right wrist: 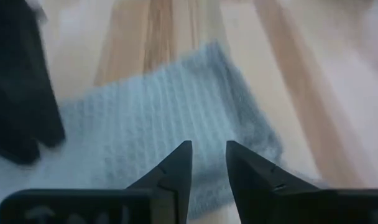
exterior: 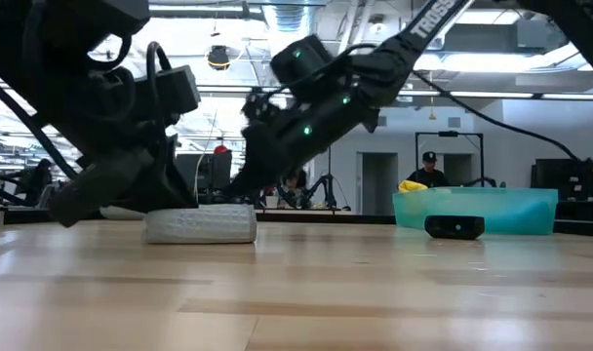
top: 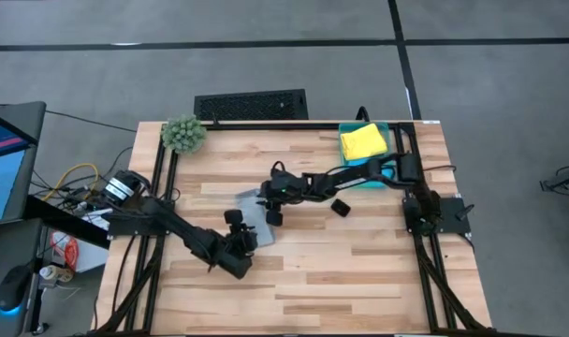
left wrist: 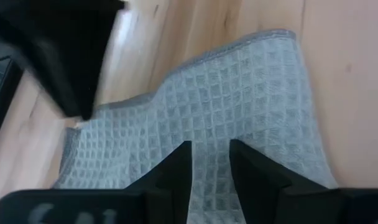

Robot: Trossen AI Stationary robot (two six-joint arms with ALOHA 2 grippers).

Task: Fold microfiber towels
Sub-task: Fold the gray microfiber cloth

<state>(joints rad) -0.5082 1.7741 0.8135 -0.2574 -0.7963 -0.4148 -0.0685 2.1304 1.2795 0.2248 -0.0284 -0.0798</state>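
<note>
The pale grey waffle-weave microfiber towel (top: 256,217) lay folded in a fairly flat rectangle near the middle of the pale wooden plank counter (top: 359,271), and everything else sat around it. On its near side the left gripper (top: 236,225) pressed down over one edge, its two dark fingers (left wrist: 176,171) narrowly apart with cloth showing in the gap; whether they had truly pinched it could not be told. On the towel's far side the right gripper (top: 273,208) stood over the opposite edge, likewise half-closed, with no clear grasp visible. The likely trouble was that either gripper would catch several layers or only the top ridge, so a lift would drag the towel rather than fold it. With both so close together over the towel, they might also collide. To the right of the towel, a small black block (top: 341,207) lay near the teal plastic bin (top: 387,168) holding a yellow microfiber cloth (top: 363,142).
</note>
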